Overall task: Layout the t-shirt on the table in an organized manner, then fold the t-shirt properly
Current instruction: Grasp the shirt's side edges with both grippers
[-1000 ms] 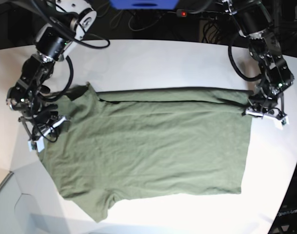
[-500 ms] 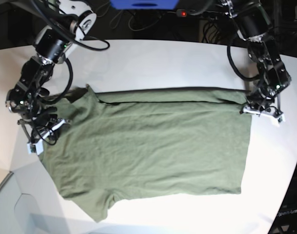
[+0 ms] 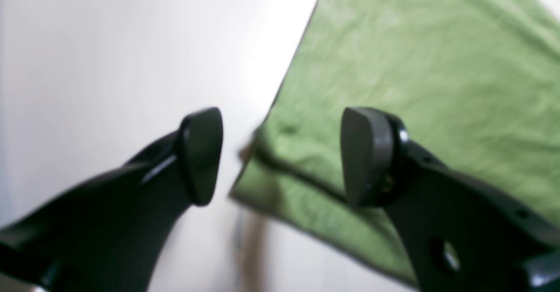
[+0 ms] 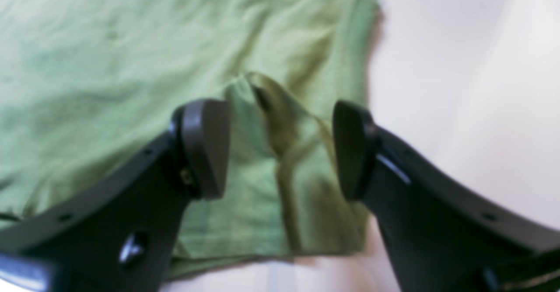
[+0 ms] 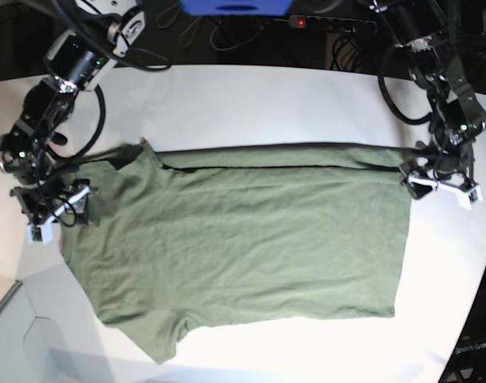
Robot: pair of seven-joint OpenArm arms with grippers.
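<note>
Olive cloth: the t-shirt [image 5: 243, 239] lies spread flat on the table [image 5: 250, 104]. Since a second ago I see both grippers risen off its corners, left gripper [image 3: 280, 156] and right gripper [image 4: 280, 150] now parted wide and holding nothing. Both wrist views are blurred; I can't make out the neck label.

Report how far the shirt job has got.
Done: the olive-green cotton t-shirt lies spread on the white table, its far long edge already folded over in a straight band.
In hand: nothing is gripped. The left gripper stands open over one folded corner, and the right gripper open over a rumpled corner at the other end.
Left: the near sleeve and side are unfolded, and the crosswise folds remain.
</note>
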